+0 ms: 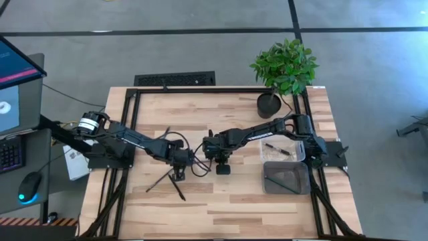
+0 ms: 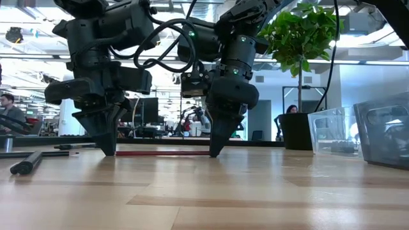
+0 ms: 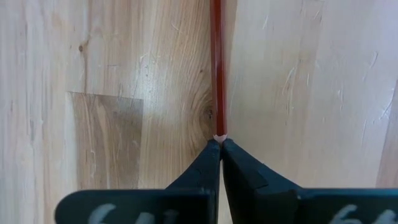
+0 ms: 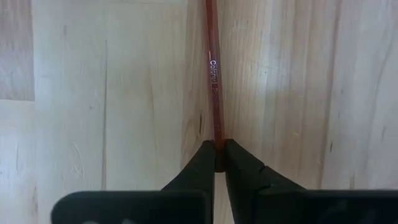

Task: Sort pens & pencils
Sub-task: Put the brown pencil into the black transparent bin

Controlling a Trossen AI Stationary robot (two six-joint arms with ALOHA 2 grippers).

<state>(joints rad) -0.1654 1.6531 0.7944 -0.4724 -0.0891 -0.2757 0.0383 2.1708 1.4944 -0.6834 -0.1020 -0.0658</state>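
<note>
- Reddish-brown pencil with pale printed lettering (image 4: 214, 93), lying flat on the light wooden worktop (image 1: 227, 207) near its middle, stretched between the two arms.
- Left gripper (image 3: 220, 142), tips down on the worktop, pressed together and pinching one end of that pencil; pale end just showing at the fingertips (image 3: 211, 152).
- Right gripper (image 4: 219, 144), also tips down, pinching the other end of the same pencil between its dark fingers (image 4: 239, 158).
- In the low view, both grippers standing upright side by side, the red shaft running level between them at worktop height.
- Near the left gripper, toward the near edge in the high view, two thin dark sticks (image 1: 167, 181) lying crossed on the wood.
- In the low view, a black pen with a thick barrel (image 2: 25, 164) lying at the left, apart from the grippers, with a further thin stick (image 2: 67, 147) behind it.
- On the right side of the worktop, a clear plastic bin (image 1: 281, 148) holding one dark pen; just beside it, toward the near edge, a darker grey-tinted bin (image 1: 286, 178).
- Potted green plant in a black pot (image 1: 284, 70) at the far right corner.
- Computer monitor (image 1: 17, 84) and mouse off the left edge of the worktop.
</note>
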